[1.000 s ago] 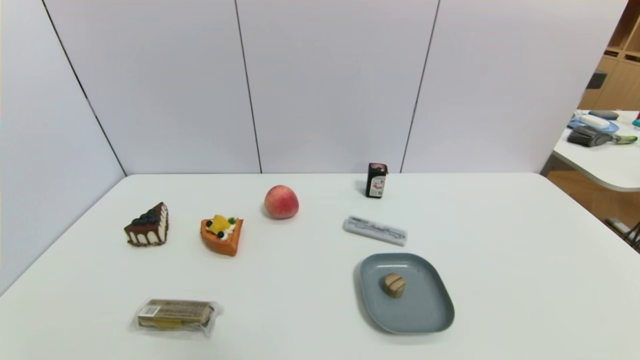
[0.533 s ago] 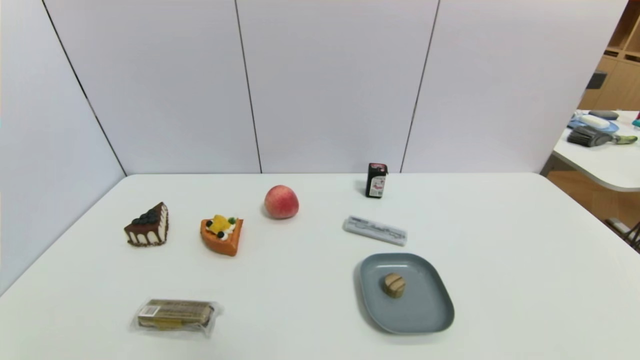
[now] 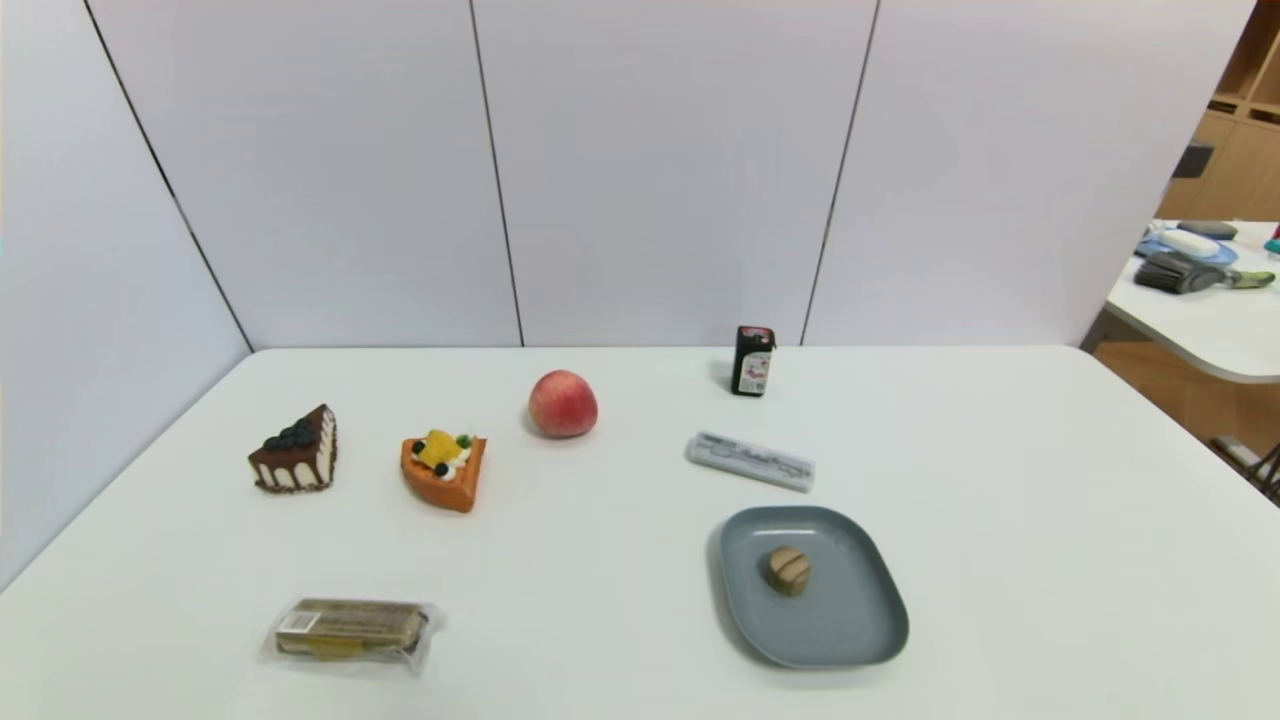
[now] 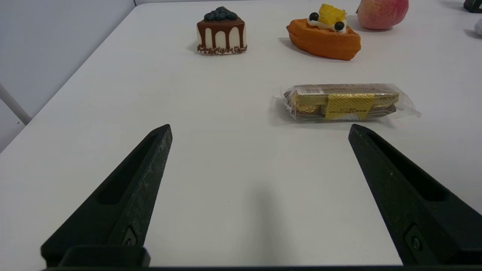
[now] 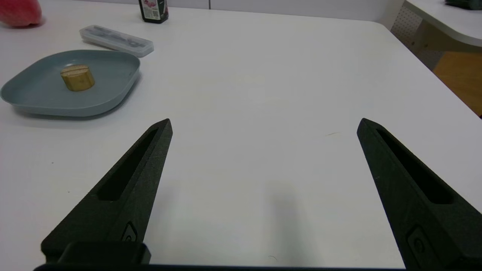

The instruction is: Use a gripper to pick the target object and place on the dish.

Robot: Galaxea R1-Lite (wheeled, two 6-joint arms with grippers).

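Observation:
The small tan striped cylinder (image 3: 788,570) (image 5: 77,77) rests inside the grey-blue dish (image 3: 850,620) (image 5: 109,71), near its middle, at the table's front right. No gripper touches it. My right gripper (image 5: 263,126) stands open low over bare table, apart from the dish and nearer the table's front edge. My left gripper (image 4: 260,130) is open too, over bare table just short of the wrapped snack bar (image 4: 348,101). Neither arm shows in the head view.
A chocolate cake slice (image 3: 295,452), an orange tart slice (image 3: 445,468), a peach (image 3: 562,403), a small black carton (image 3: 752,360) and a clear flat case (image 3: 750,461) lie across the table's far half. The snack bar (image 3: 350,632) lies front left.

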